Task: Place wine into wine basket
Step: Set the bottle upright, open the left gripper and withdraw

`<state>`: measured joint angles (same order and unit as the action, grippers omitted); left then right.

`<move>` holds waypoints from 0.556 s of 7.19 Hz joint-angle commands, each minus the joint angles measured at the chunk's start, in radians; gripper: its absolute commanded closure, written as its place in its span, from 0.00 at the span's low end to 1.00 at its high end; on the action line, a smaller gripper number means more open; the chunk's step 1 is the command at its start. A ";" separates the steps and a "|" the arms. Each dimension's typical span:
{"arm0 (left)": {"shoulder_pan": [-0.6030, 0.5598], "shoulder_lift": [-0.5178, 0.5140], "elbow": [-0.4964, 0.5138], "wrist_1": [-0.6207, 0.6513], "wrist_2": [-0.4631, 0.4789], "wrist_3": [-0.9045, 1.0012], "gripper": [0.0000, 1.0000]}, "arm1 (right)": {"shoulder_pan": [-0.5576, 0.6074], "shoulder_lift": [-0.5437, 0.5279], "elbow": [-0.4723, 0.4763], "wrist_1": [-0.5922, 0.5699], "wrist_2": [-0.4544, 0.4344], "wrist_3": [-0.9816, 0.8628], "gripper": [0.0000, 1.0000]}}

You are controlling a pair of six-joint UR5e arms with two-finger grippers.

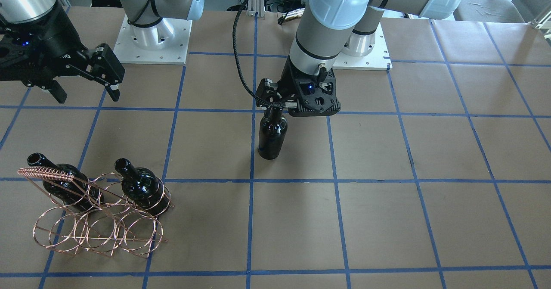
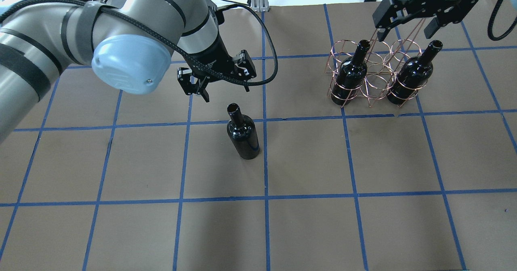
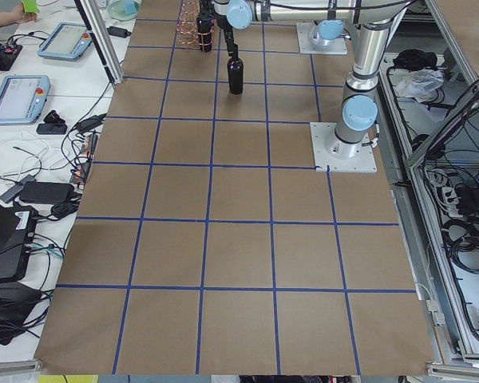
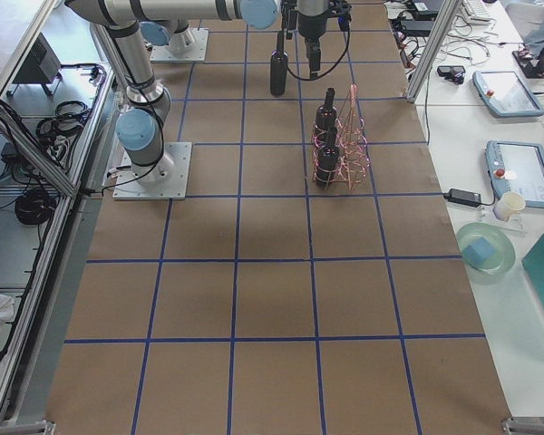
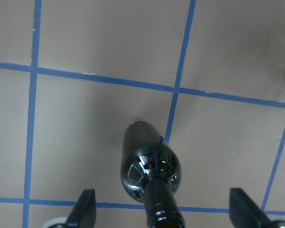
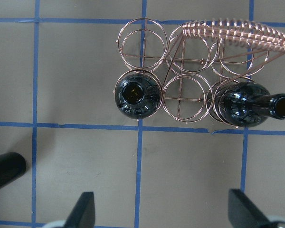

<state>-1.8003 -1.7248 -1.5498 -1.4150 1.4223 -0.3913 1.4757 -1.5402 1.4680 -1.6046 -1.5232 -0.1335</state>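
Wine (image 2: 242, 135) — standing at frame centre, axis tilted; neck centred between spread fingers of left gripper (image 5: 164, 210), the nearer. Right gripper (image 2: 406, 26) — fingers apart, above wine basket (image 2: 377, 86), upper right.

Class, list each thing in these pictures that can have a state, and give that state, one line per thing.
loose bottle: tilted on the table, unheld.
left pincer: open, by that bottle's neck, not gripping.
rack: standing; two end loops of one row filled, the loop between and the other row empty.
racked bottles: standing in their loops.
right pincer: open, empty, raised near the rack.
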 commanded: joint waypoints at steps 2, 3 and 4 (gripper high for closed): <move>0.155 0.017 0.089 -0.027 0.077 0.200 0.00 | 0.000 -0.005 -0.003 -0.005 -0.002 0.006 0.00; 0.191 0.030 0.094 -0.045 0.089 0.234 0.00 | 0.000 -0.002 -0.003 -0.005 -0.020 0.002 0.00; 0.219 0.056 0.099 -0.057 0.095 0.268 0.00 | 0.006 0.002 -0.005 -0.003 -0.046 0.014 0.00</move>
<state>-1.6244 -1.6940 -1.4586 -1.4558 1.5003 -0.1727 1.4771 -1.5414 1.4650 -1.6081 -1.5431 -0.1280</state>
